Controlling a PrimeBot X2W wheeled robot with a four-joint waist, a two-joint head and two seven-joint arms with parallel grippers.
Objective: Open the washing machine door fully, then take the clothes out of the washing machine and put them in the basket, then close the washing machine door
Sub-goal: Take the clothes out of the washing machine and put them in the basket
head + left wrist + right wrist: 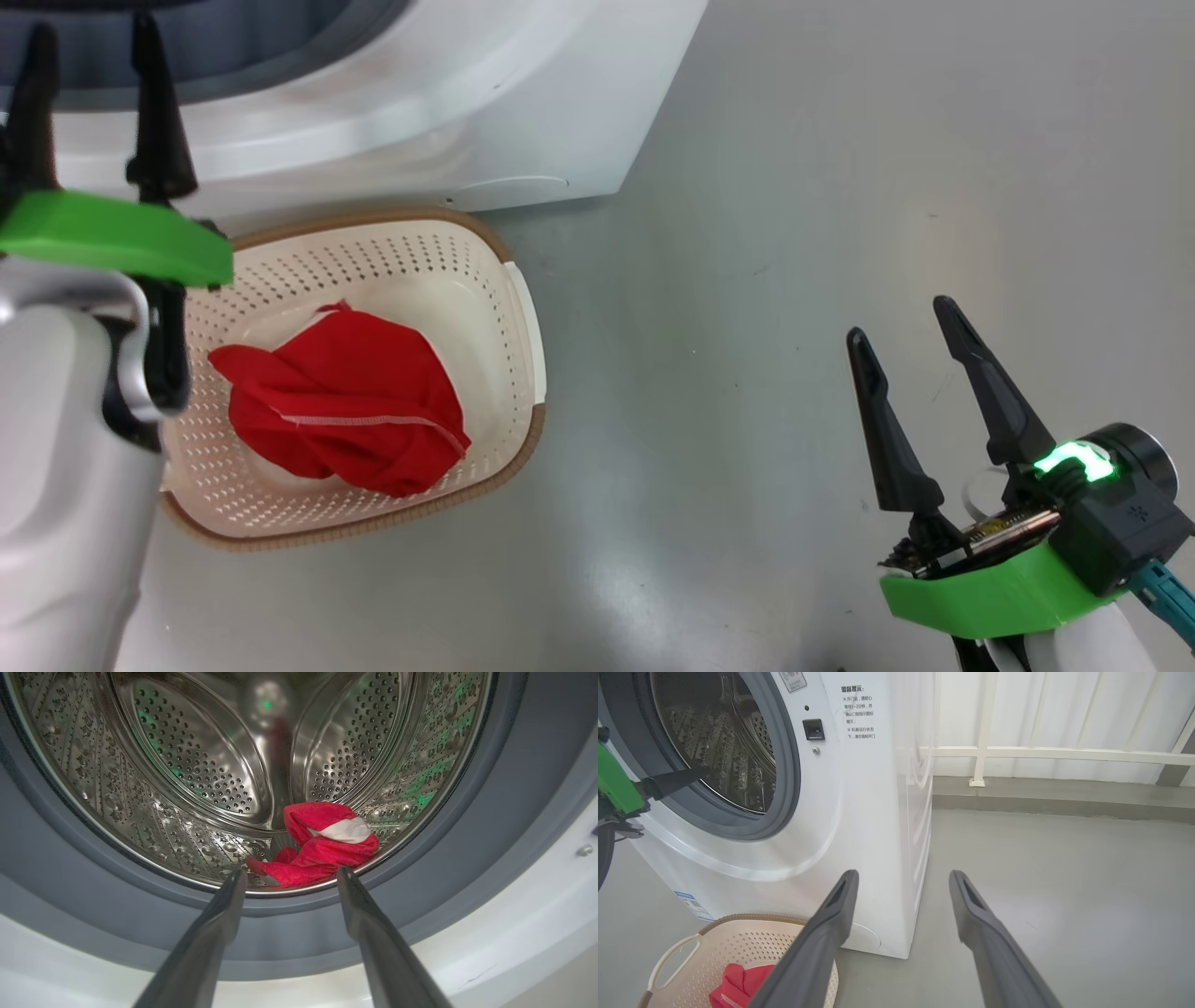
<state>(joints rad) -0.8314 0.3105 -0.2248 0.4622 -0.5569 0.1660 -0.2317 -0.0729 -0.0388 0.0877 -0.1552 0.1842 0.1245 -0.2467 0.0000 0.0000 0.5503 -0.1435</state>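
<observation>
— Red fabric first: a crumpled red garment with a white seam line (345, 411) lies inside the cream-white perforated plastic basket (523, 308) with the brown woven-look rim. The basket stands on the grey floor (794, 280), just beside the front of the white boxy washing machine (560, 93).

— And the other piece?

— A red garment with a white patch (322, 844) lies at the bottom of the perforated steel drum (196, 765), near the grey rubber gasket (70, 868).

— Where is the left tool (292, 871)?

— At the mouth of the drum — its two long dark fingers stand wide apart and hold nothing. In the left wrist view the tips frame that garment; whether they touch it, I cannot tell.

— The right tool (898, 319)?

— Spread wide as well and empty — it hovers over bare floor, well apart from the basket.
</observation>
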